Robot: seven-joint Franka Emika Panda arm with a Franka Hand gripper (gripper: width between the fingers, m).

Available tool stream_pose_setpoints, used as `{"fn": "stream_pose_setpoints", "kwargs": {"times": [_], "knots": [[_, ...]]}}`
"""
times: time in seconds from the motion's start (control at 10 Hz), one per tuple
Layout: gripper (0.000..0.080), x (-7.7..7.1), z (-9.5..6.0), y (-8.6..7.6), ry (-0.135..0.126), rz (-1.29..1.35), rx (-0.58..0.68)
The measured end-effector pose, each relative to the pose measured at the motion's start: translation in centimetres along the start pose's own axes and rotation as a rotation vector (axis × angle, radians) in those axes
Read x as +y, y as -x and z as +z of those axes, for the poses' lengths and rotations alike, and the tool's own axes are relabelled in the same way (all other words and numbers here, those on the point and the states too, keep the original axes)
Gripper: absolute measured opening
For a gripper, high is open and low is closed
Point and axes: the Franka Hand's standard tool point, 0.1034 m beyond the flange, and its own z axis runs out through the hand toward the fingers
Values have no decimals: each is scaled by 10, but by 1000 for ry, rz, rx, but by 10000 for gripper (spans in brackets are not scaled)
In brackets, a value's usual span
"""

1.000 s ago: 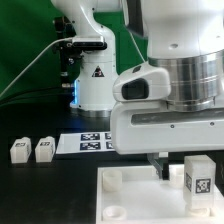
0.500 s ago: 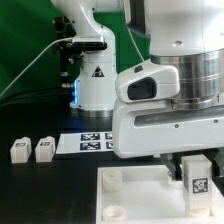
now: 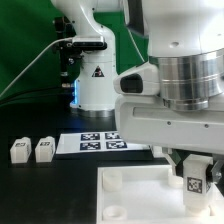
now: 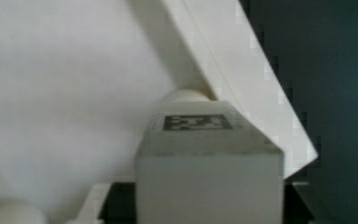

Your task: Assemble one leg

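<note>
- A leg (image 3: 197,181) is being gripped upright between the closed fingers of the gripper (image 3: 192,162).
- It is being held at the white plate's (image 3: 135,195) 3 o'clock edge in the exterior view.
- Two spare legs (image 3: 19,150) are being shown at 9 o'clock, near the marker board (image 3: 98,143).

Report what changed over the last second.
The gripper closed its fingers on the leg it now holds over the white plate. Nothing was let go. The spare legs and the marker board stayed put.
</note>
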Motion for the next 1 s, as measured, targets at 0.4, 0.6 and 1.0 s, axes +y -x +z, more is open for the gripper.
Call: {"fn": "stream_pose_setpoints", "kwargs": {"times": [0.4,0.6,1.0], "knots": [[294,4,1,-2,-76,721,-68],[294,4,1,-1,-74,779,-71],[592,0,4,5,-71,572,-50]]}}
